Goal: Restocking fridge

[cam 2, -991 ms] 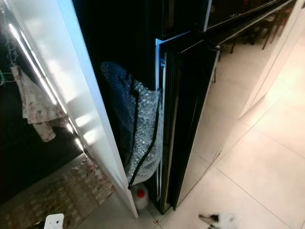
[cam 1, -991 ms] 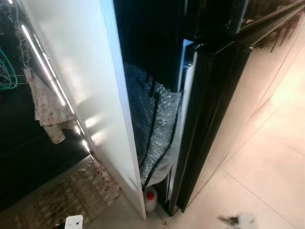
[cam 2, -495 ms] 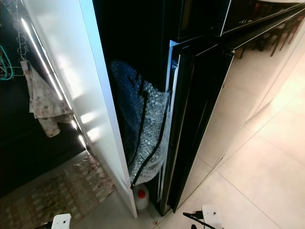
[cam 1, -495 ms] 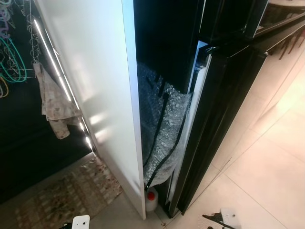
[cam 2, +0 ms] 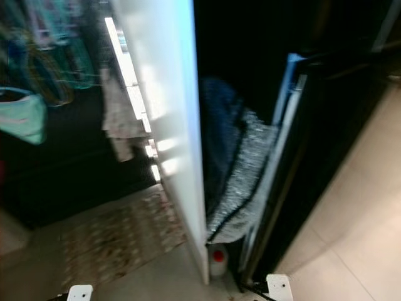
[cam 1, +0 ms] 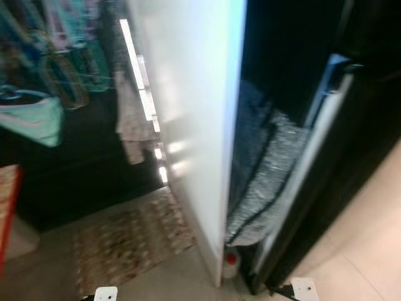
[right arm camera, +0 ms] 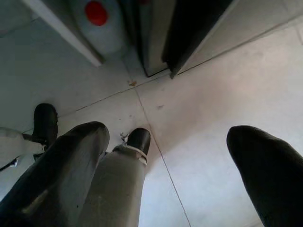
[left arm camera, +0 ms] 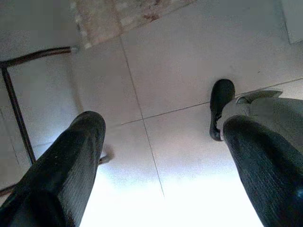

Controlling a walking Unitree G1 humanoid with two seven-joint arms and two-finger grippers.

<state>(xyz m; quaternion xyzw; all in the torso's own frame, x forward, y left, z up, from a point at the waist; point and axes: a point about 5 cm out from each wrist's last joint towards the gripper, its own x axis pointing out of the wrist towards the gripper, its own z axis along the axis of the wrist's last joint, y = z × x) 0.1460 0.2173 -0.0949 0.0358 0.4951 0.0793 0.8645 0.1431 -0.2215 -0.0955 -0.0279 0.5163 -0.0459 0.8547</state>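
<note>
Both arms are hanging idle over the tiled floor. Left claw fingers are standing apart, empty; right claw likewise apart, empty. Just ahead of the right claw, a red-capped bottle is sitting beside the black fridge; beyond it, blurred, probably a silver insulated bag.

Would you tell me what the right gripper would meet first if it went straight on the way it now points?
Most likely the tiled floor: the right gripper hangs open, pointing down at bare tile, short of the red-capped bottle. Depth is unclear.
</note>
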